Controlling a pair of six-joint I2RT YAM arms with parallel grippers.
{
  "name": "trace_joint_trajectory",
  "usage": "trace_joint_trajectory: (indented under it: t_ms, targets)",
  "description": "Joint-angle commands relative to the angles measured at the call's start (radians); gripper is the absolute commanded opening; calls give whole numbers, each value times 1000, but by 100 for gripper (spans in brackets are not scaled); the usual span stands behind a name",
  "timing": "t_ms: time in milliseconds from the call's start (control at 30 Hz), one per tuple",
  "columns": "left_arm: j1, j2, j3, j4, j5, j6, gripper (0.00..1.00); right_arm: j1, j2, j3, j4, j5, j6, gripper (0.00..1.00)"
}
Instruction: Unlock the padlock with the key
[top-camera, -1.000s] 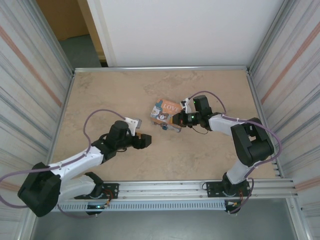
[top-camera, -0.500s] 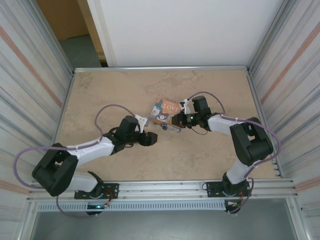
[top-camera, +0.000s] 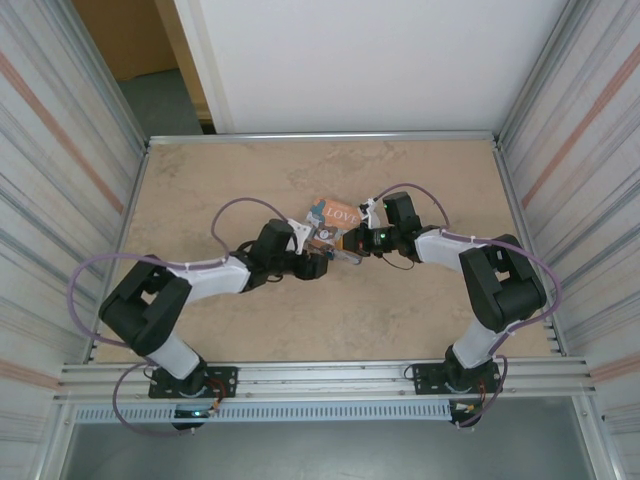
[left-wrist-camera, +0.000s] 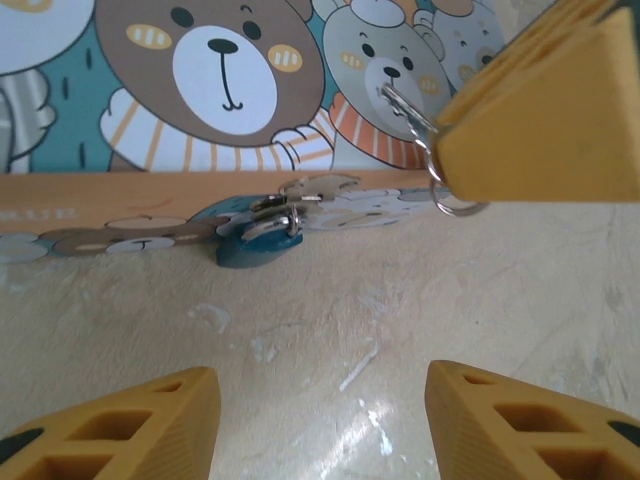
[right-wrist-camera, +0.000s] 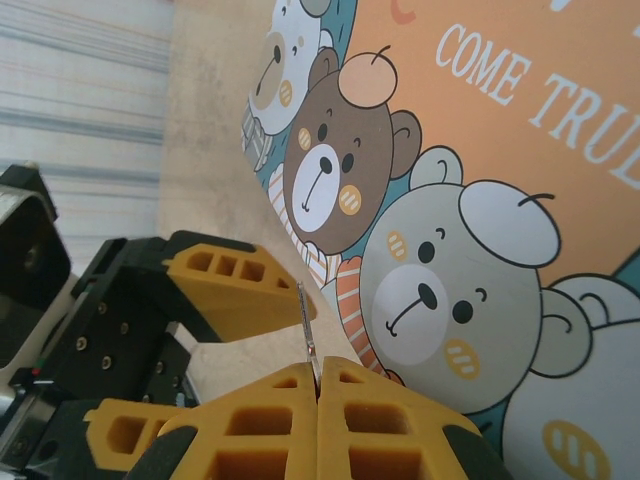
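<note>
— Two grippers to enter first. Left gripper (left-wrist-camera: 318, 395)?
— Fingers partly open, nothing between them, low over the table (left-wrist-camera: 400, 300).
— Right gripper (right-wrist-camera: 318, 388)?
— Fingers pressed together, pinching the key (right-wrist-camera: 308, 322), a thin metal blade that sticks out past the tips. Its wire rings (left-wrist-camera: 440, 180) hang under the finger in the left wrist view.
— Padlock (left-wrist-camera: 258, 243)?
— One, small, with a blue body and a silver shackle. It hangs by its shackle from the clasp on the tin's side wall. It is ahead of the left gripper's open fingers and apart from them. The key and rings are off to its right, not touching it.
— Tin?
— One, orange and teal, with cartoon bears and "LOVE" on the lid. It rests mid-table, and both grippers meet at its near edge.
— Whether the blade touches the tin?
— Cannot tell.
</note>
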Motion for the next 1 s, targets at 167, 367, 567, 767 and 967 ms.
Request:
trace_joint_trajectory:
  t_ms: [167, 367, 567, 767, 967]
  targets:
    - [-6, 76, 53, 80, 29, -2, 53, -9, -44, 44, 8, 2, 35, 0]
    - [7, 117, 78, 101, 55, -30, 53, -35, -14, 61, 17, 5, 34, 0]
    - [14, 158, 96, 128, 81, -53, 52, -42, 23, 59, 15, 21, 22, 0]
    - [27, 183, 93, 171, 79, -91, 51, -41, 46, 47, 1, 39, 5, 0]
    - [51, 214, 76, 220, 65, -146, 51, -40, 50, 38, -21, 53, -14, 0]
